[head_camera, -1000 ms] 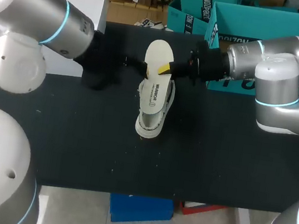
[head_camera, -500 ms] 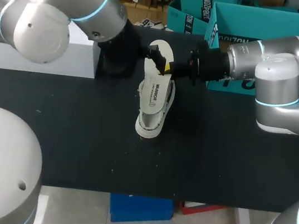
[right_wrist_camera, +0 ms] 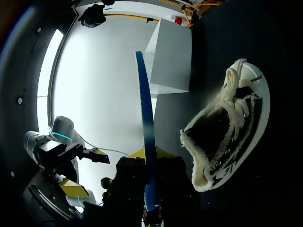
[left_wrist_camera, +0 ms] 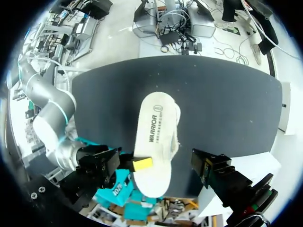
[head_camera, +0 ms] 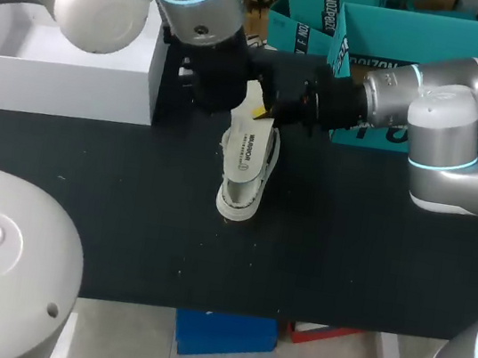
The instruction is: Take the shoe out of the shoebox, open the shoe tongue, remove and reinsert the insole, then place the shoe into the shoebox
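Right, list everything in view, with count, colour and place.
shoe: one, white, mid-table.
insole: one, white top, blue underside, held above the shoe.
shoebox: one, white, on the table's far left.
table: one, black, under it all.
left gripper: one, yellow tips, open, by the insole.
right gripper: one, yellow tips, shut on the insole.
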`<state>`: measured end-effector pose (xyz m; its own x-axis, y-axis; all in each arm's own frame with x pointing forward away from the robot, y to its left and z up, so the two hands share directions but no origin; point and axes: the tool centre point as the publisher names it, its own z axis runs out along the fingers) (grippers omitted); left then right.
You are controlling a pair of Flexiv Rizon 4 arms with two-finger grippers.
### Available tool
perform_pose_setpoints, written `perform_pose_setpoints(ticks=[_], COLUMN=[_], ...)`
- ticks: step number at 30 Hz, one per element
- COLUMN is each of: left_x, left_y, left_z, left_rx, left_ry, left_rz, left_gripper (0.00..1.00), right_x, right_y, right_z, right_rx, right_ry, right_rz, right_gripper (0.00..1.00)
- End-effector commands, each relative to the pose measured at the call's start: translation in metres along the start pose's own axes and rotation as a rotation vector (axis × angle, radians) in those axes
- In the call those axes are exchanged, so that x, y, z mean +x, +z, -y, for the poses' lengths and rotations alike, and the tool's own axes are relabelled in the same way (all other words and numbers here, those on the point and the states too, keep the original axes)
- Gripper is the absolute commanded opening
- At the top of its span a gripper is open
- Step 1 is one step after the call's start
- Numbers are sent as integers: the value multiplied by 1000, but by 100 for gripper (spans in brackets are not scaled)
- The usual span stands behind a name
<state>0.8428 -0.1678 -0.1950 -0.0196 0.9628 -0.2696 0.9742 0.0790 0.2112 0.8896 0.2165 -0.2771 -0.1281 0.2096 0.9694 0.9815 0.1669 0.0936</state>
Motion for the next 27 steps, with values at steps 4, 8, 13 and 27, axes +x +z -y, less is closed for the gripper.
perform_pose_setpoints(ticks=[4, 8, 13, 27], left_x=[-8, -7, -7, -7], left_y=[-8, -9, -9, -8], left_z=[3, 3, 3, -1], left_rx=[2, 20, 23, 17], left_ry=[2, -11, -8, 0], left_rz=[-118, -95, -85, -75], left_gripper=[100, 100, 100, 100], right_x=[-1, -1, -1, -1], right_y=[1, 1, 1, 1], right_z=[0, 0, 0, 0], right_rx=[-2, -2, -2, -2], right_ry=[0, 0, 0, 0], right_rz=[0, 0, 0, 0], right_gripper=[0, 0, 0, 0])
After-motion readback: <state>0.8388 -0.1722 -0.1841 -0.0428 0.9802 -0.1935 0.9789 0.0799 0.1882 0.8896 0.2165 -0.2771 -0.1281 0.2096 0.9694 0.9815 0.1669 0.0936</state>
